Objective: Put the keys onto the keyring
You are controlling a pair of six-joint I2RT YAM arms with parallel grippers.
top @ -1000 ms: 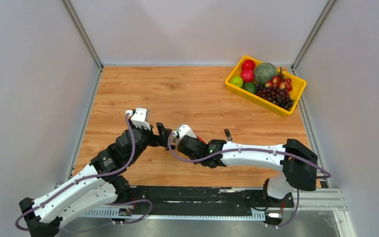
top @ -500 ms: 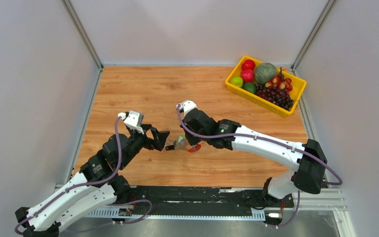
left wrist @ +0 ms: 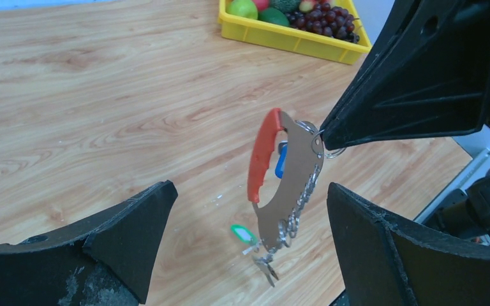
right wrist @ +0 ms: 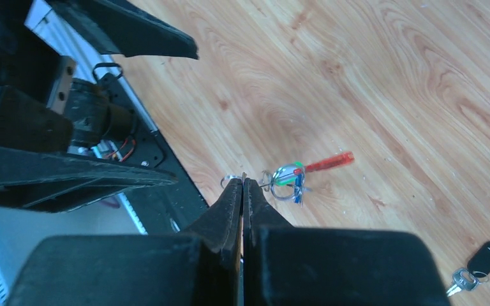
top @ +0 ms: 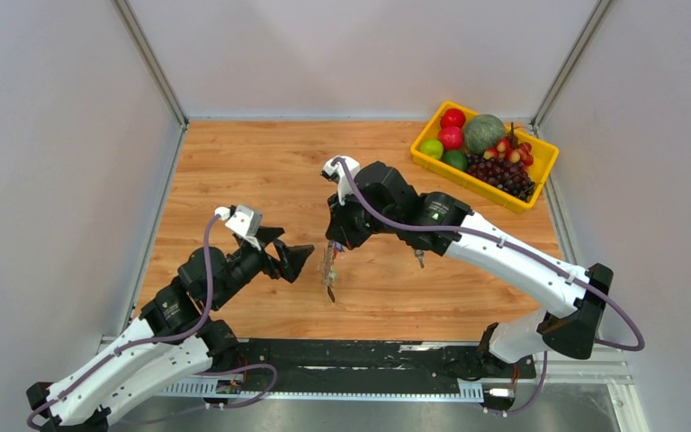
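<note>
The keyring [left wrist: 293,191], a grey strip with a red curved side, hangs upright in the air from my right gripper [right wrist: 243,180], which is shut on its top ring. A blue key [left wrist: 281,159], a green key [left wrist: 244,234] and small silver keys [left wrist: 265,268] dangle from it. In the top view the keyring [top: 329,267] hangs below the right gripper [top: 334,238], above the table. My left gripper [top: 295,259] is open and empty, just left of the keyring, which shows between its fingers in the left wrist view [left wrist: 250,191]. A black key [right wrist: 482,260] lies loose on the table.
A yellow fruit tray [top: 434,165] stands at the back right and also shows in the left wrist view [left wrist: 281,39]. The black key also shows under the right arm in the top view [top: 417,253]. Grey walls enclose the table on three sides.
The right gripper has risen and moved back, lifting the keyring off the table so it hangs. The left gripper has risen a little and stands open, apart from it.
</note>
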